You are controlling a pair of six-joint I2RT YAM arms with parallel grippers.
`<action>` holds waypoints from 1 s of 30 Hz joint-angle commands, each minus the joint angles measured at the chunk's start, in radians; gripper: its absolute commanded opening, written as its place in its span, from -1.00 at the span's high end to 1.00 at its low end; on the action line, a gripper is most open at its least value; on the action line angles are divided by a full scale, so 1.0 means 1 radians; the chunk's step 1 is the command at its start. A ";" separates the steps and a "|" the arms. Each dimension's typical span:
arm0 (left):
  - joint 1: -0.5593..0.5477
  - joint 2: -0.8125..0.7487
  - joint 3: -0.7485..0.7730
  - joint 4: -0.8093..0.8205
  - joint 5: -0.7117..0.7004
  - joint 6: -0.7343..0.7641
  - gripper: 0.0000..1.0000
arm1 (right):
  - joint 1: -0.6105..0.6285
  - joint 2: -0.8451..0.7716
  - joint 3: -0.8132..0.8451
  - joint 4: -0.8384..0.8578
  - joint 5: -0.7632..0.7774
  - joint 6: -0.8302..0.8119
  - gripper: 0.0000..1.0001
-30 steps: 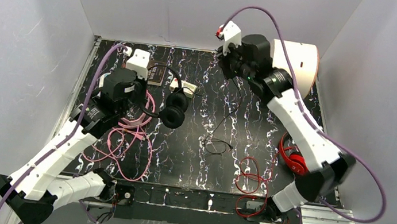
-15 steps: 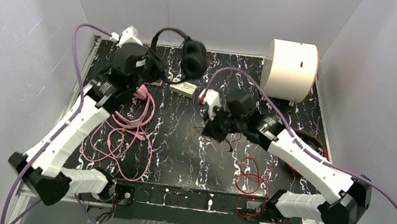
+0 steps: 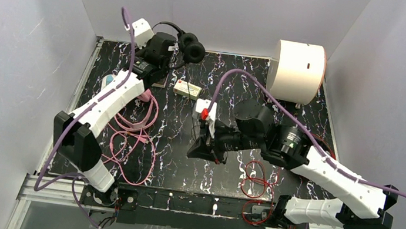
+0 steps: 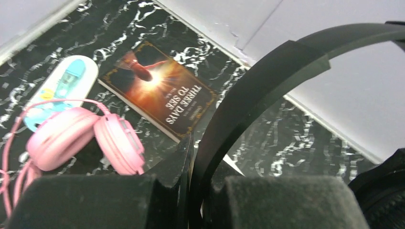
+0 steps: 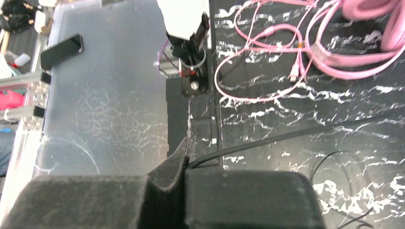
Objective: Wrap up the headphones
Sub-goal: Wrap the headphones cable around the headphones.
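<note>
My left gripper [image 3: 166,50] is shut on the headband of the small black headphones [image 3: 190,47] and holds them up at the back wall. In the left wrist view the headband [image 4: 255,90] runs up from between my fingers [image 4: 143,191]. My right gripper [image 3: 201,148] is high over the middle of the table, shut on the thin black cable [image 5: 291,134]. The pink headphones [image 4: 81,138] lie at the left with their cable [image 3: 126,140] loose. The red cable [image 3: 254,179] lies near the front. The red headset is hidden under my right arm.
A white cylinder [image 3: 296,70] stands at the back right. A small box [image 3: 187,89] lies behind the table's middle. A dark book [image 4: 160,93] and a blue-and-white case [image 4: 59,88] lie by the pink headphones. The table's front rail [image 3: 189,203] runs between the arm bases.
My left gripper has moved the black headphones closer to the back wall. My right gripper has swung from the back to the table's middle, still on the cable.
</note>
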 commanded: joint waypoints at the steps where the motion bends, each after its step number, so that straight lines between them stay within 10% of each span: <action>1: 0.005 0.008 -0.027 0.115 -0.165 0.189 1.00 | 0.007 0.023 0.176 -0.042 -0.016 -0.010 1.00; 12: -0.189 -0.278 -0.533 0.476 0.055 0.778 1.00 | -0.020 0.274 0.683 -0.266 0.443 -0.268 1.00; 30: -0.237 -0.724 -0.553 0.013 0.706 0.584 1.00 | -0.666 0.416 0.519 0.021 0.009 -0.269 1.00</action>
